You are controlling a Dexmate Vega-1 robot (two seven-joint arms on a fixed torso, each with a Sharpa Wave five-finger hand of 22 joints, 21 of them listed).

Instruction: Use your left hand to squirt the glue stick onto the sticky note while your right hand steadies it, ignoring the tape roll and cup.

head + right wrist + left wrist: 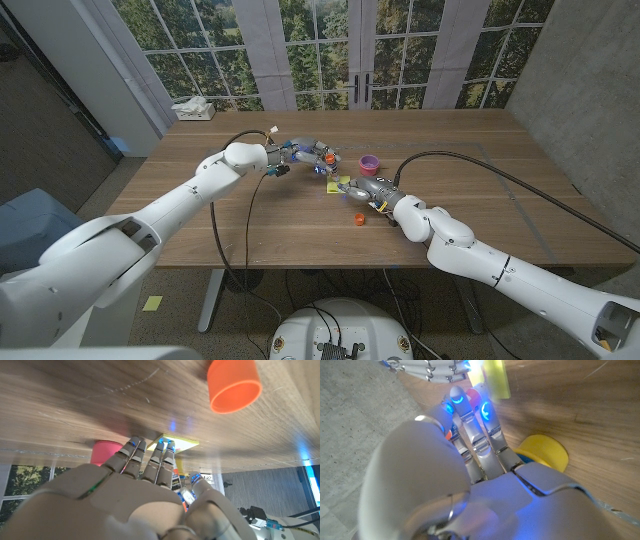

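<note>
My left hand (303, 154) grips the glue stick (328, 160), whose orange end points up, away from the yellow sticky note (345, 183) at mid-table. In the left wrist view, the stick's red-orange body (472, 396) shows between my fingers (485, 435), just short of the note (496, 380). My right hand (366, 189) reaches in from the right, fingers stretched out with their tips at the note's edge (179, 441). The stick's label (175, 478) shows beyond my right fingertips (150, 457).
A pink cup (369, 162) stands just behind the right hand. The orange cap (360, 219) lies in front of it. A yellow tape roll (547, 452) lies close under my left hand. A tissue box (193, 108) sits at the far left corner.
</note>
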